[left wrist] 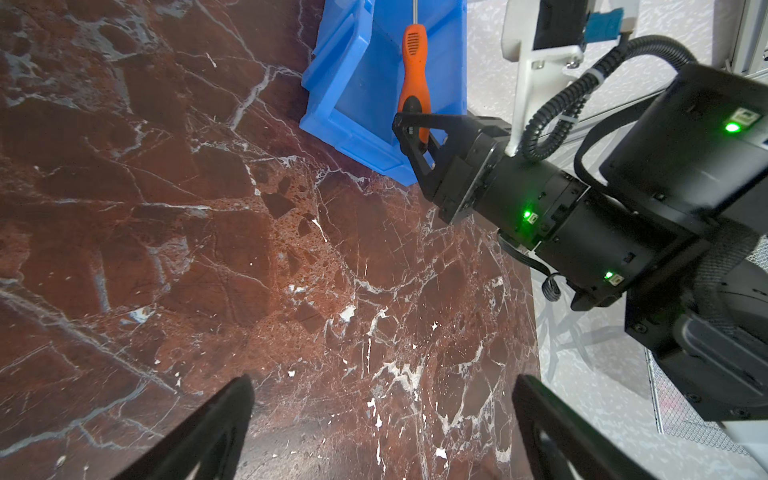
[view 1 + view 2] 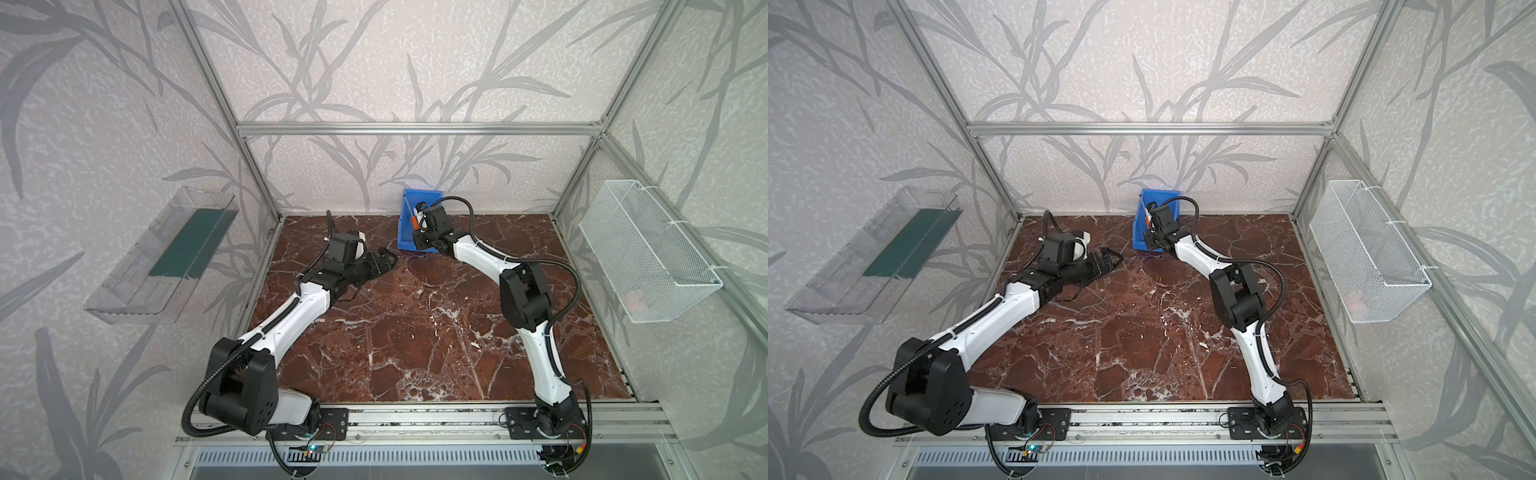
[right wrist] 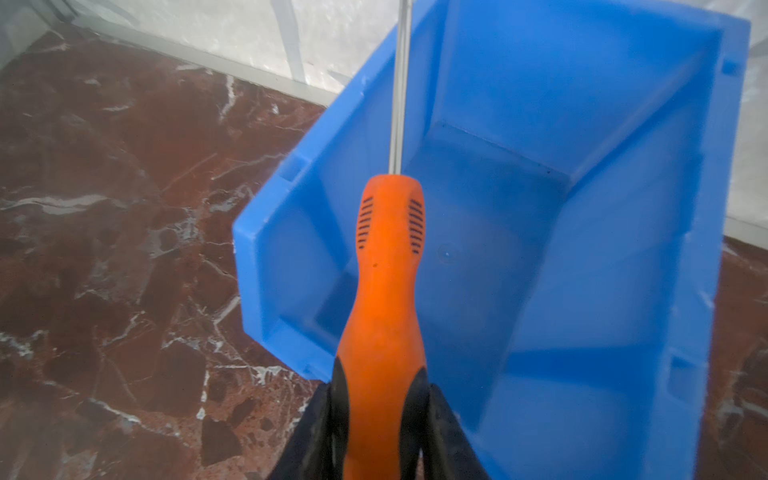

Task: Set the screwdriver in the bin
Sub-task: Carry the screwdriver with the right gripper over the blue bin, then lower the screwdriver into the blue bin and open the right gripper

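**Screwdriver held over the blue bin**

Far to the left of the bin [image 2: 405, 235], a clear tray [image 2: 166, 257] hangs on the side wall. Closer to the bin, also on its left, the left gripper [image 1: 384, 381] sits low over the brown stone table [image 2: 415, 332]. Its two fingers are spread wide apart, and nothing is between them. It is near the bin's low front lip but does not touch it.

The bin stands on the table with its open side up. The screwdriver [image 3: 386, 291] is over the open bin, close to the bin's left side wall. Its orange handle is over the inside of the bin. Its thin silver shaft points toward the bin's tall back wall. I cannot tell if it touches the bin.

The right gripper [image 1: 409, 124] reaches in from the bin's front right corner. It pinches the back end of the handle tight, right by the bin's low front lip.

Far to the right of the bin, a white wire basket [image 2: 648, 253] hangs on the other side wall.
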Robot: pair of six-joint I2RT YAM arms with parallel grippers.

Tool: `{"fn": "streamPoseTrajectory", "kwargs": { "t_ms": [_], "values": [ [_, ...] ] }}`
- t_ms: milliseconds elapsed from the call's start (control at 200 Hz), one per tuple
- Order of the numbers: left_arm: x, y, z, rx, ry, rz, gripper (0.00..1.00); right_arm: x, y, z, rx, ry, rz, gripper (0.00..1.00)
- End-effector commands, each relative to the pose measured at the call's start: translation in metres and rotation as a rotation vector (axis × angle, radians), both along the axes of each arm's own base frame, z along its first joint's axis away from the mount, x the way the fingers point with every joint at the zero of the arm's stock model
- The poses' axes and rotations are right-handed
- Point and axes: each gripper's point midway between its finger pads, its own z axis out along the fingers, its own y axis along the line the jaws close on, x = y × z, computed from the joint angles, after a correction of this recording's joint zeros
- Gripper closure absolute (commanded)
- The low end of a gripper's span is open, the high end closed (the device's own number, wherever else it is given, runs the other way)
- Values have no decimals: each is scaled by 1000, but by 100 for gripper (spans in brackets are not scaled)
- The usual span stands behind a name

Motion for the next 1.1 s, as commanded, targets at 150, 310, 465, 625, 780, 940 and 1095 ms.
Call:
{"fn": "streamPoseTrajectory", "kwargs": {
  "t_ms": [150, 310, 465, 625, 780, 940, 1095],
  "values": [
    [5, -6, 1, -14, 5, -25, 1, 18, -22, -5, 6, 4, -96, 84],
    [6, -8, 1, -17, 7, -30, 1, 19, -18, -21, 4, 41, -88, 80],
    [6, -6, 3, -15, 2, -27, 1, 19, -9, -32, -1, 61, -58, 77],
    [5, -5, 3, -12, 5, -27, 1, 23, -7, -39, -32, 73, -56, 74],
    [4, -4, 5, -11, 2, -26, 1, 21, -7, -42, -61, 73, -57, 68],
    [4, -4, 4, -9, 6, -27, 1, 16, -7, -38, -63, 78, -55, 60],
    [2, -4, 5, -13, 7, -28, 1, 10, -10, -37, -66, 87, -58, 56]
  ]
}}
